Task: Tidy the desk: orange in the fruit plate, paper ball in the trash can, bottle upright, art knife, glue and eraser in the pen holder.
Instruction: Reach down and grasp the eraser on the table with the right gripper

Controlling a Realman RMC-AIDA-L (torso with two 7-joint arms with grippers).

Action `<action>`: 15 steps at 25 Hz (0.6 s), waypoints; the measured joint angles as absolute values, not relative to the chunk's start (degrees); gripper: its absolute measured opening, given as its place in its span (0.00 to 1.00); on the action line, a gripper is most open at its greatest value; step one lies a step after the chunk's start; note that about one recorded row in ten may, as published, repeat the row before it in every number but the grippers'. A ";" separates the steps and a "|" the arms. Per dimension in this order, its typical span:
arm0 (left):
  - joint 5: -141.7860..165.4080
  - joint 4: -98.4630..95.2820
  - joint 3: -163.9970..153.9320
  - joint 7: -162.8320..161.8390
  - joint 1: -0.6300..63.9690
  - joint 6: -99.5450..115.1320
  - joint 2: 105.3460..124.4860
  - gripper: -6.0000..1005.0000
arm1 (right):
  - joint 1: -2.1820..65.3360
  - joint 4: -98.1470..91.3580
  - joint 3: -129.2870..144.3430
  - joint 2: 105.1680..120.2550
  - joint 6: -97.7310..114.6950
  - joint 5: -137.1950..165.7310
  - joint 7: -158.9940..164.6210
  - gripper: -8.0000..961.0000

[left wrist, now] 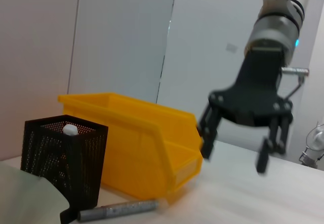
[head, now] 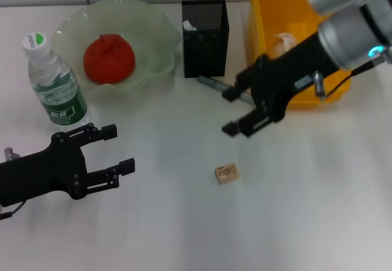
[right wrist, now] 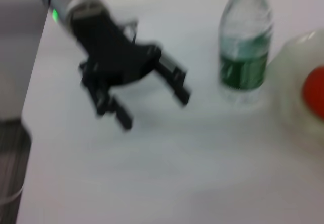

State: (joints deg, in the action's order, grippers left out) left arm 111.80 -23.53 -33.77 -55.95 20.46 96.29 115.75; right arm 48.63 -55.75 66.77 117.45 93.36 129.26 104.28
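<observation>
Orange [head: 108, 57] sat in fruit plate [head: 156, 41], bottle [head: 54, 82] upright near the desk's left edge, paper ball [head: 283, 41] in trash can [head: 269, 13] at the back edge. Right gripper [head: 244, 108] hung empty, fingers spread, over mid-desk. Eraser [head: 226, 173] lay just nearer the front edge than it, long axis roughly left-right; art knife [head: 215, 84] beside pen holder [head: 206, 29]. Left gripper [head: 111, 151] open, farther off; right arm likely closer.

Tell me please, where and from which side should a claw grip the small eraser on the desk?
Grip the eraser across its two longer edges, coming straight down from above. It lies flat, alone on the bare desk, so its low sides are the only hold. The open right claw hovers nearest.
</observation>
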 joint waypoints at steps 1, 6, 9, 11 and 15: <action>111.80 -23.60 -33.77 -55.92 20.42 96.17 115.72 0.80 | 48.97 -55.36 67.65 117.66 93.31 130.27 104.12 0.73; 111.79 -23.65 -33.77 -55.90 20.52 95.38 115.79 0.80 | 49.65 -54.58 71.69 118.60 92.50 131.93 103.13 0.73; 111.79 -23.65 -33.73 -55.90 20.63 95.20 116.00 0.80 | 49.74 -54.36 75.13 118.90 90.82 132.67 103.05 0.72; 111.79 -23.65 -33.61 -55.90 20.64 94.88 116.05 0.80 | 49.80 -53.93 77.32 118.97 89.51 132.93 103.11 0.72; 111.79 -23.54 -33.52 -56.22 20.71 93.89 116.14 0.80 | 50.38 -51.65 81.43 119.13 86.50 133.00 103.11 0.72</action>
